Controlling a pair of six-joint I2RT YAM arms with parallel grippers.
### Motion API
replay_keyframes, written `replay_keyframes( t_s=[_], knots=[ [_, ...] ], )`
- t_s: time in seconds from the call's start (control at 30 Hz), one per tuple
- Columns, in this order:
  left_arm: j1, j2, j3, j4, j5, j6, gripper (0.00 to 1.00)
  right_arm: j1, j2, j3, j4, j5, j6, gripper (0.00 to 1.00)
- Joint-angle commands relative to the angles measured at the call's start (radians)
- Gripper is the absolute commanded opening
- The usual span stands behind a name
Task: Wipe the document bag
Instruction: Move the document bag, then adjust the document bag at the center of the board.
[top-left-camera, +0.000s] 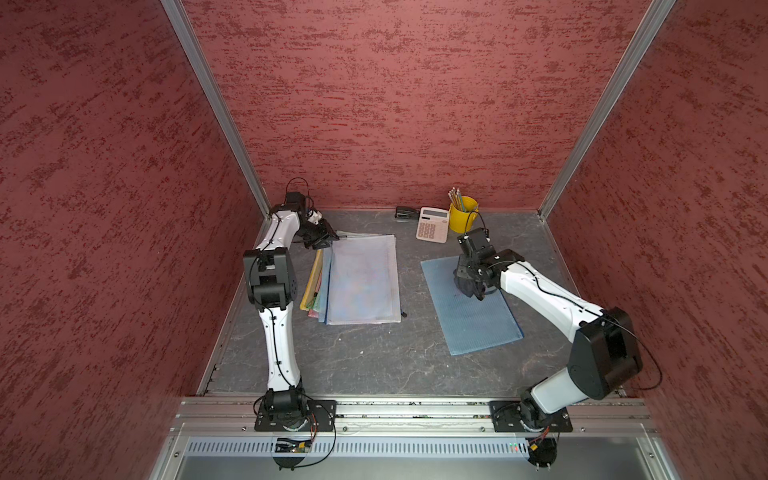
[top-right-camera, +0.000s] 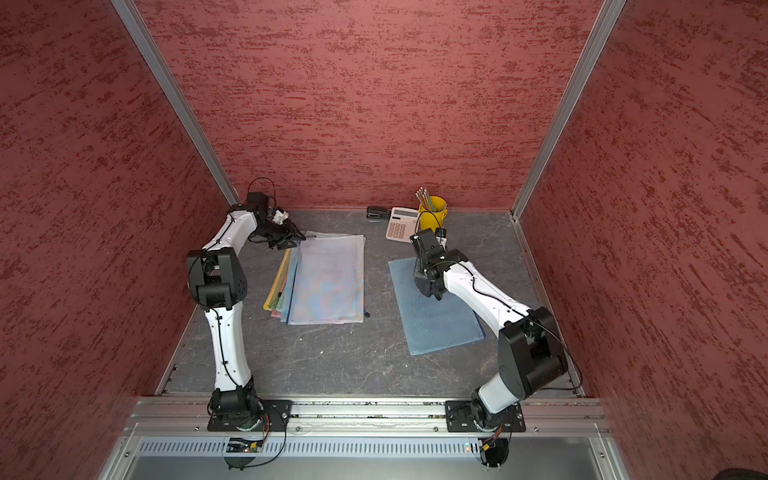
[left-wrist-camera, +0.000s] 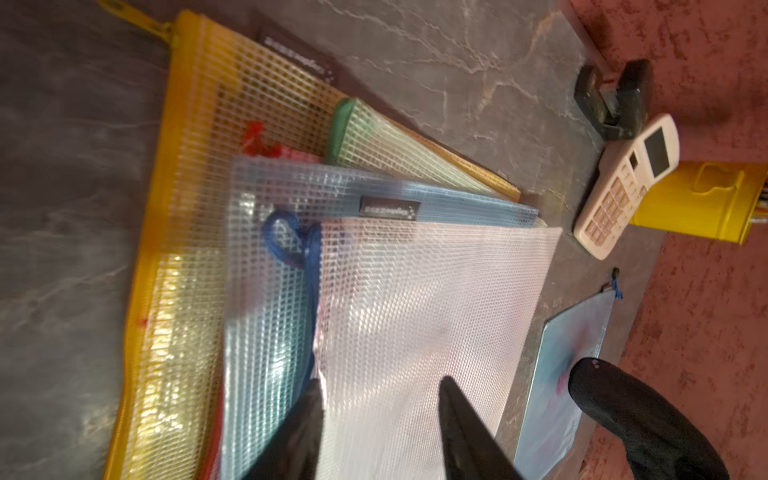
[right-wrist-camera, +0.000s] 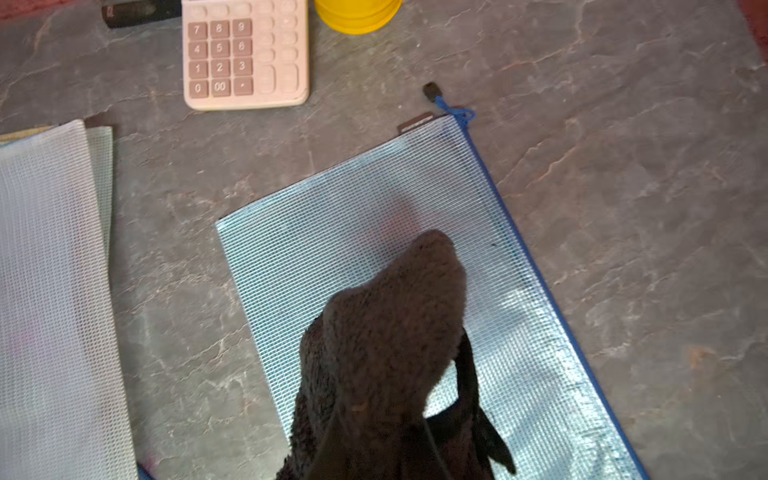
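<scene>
While the right gripper (top-left-camera: 470, 287) clamps a dark cloth (right-wrist-camera: 386, 332) on the light, slippery-looking document bag (top-left-camera: 478, 328), I'd pin its lower corner with the left gripper (left-wrist-camera: 382, 380), whose jaws are spread apart.

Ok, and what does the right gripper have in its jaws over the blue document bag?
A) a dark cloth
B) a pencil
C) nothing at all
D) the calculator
A: in the right wrist view, the right gripper is closed on a dark cloth, which hangs over the blue document bag.
</scene>
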Motion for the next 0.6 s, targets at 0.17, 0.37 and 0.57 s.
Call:
replay_keyframes(
  t_s=[0.17,0.37,0.57],
  knots=[
    [-0.144,-0.224,-0.07,-0.033,-0.087,-0.055,0.62,-0.193,-0.118,-0.029,0.12,0.025,-0.124,0.0],
    [-0.364,-0.311,-0.227,0.105,-0.006,-0.224,0.63,-0.307,-0.097,-0.116,0.247,0.008,-0.128,0.0],
    [-0.564,-0.233,-0.302,0.283,0.075,-0.406,0.63,-0.339,-0.005,-0.2,0.342,-0.161,-0.125,0.0]
  ],
)
